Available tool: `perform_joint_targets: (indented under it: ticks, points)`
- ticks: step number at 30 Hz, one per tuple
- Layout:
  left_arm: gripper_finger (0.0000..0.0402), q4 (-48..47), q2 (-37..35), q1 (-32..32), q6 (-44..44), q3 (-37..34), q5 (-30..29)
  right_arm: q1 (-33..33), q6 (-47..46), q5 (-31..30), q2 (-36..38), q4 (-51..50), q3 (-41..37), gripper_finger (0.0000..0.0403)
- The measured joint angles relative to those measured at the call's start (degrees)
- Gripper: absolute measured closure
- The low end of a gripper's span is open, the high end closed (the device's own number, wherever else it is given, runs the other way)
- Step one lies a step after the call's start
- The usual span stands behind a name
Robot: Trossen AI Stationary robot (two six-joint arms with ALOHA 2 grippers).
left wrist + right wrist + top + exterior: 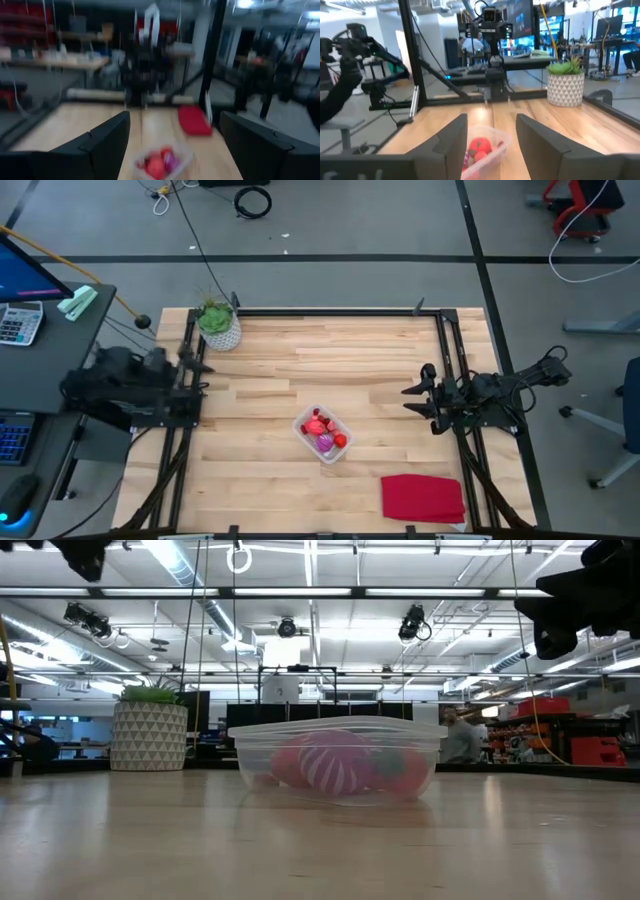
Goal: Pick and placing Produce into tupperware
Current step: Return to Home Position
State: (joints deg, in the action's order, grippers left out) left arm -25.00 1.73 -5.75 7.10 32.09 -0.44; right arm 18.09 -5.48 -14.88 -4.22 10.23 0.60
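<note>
The clear tupperware (323, 435) stands on its base near the table's middle, and it also shows in the low view (338, 760). Inside it lie the produce pieces: red ones (317, 424), a purple piece (326, 444) and a larger pink striped piece (335, 762). My left gripper (197, 364) is open at the table's left edge, raised above the wood. My right gripper (418, 400) is open at the right edge, also raised. Both point toward the tupperware (162, 161) (481, 148) from a distance.
A green plant in a white patterned pot (219, 326) stands at the far left corner. A flat red cloth (422, 498) lies at the near right. A black frame (330, 312) runs around the table's edges. Bare wood surrounds the tupperware.
</note>
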Motion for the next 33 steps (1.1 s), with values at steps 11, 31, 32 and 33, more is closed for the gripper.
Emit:
perform_joint_targets:
  ticks: [11,31,32,33]
  points:
    - [0.0086,19.97,0.14,0.00,2.14,-19.85,0.32,-0.02,0.02,-0.06,-0.66,-1.18,0.00,0.0226]
    - [0.0086,26.39,0.51,0.04,5.92,-28.90,0.32,-0.02,0.04,-0.06,-0.68,-1.67,0.00,0.0226]
    - [0.0086,27.70,0.51,0.05,5.77,-29.61,0.32,-0.01,0.04,-0.06,-0.68,-1.66,0.00,0.0226]
    - [0.0086,28.51,0.51,0.06,5.60,-29.96,0.34,-0.02,0.04,-0.06,-0.68,-1.67,0.00,0.0226]
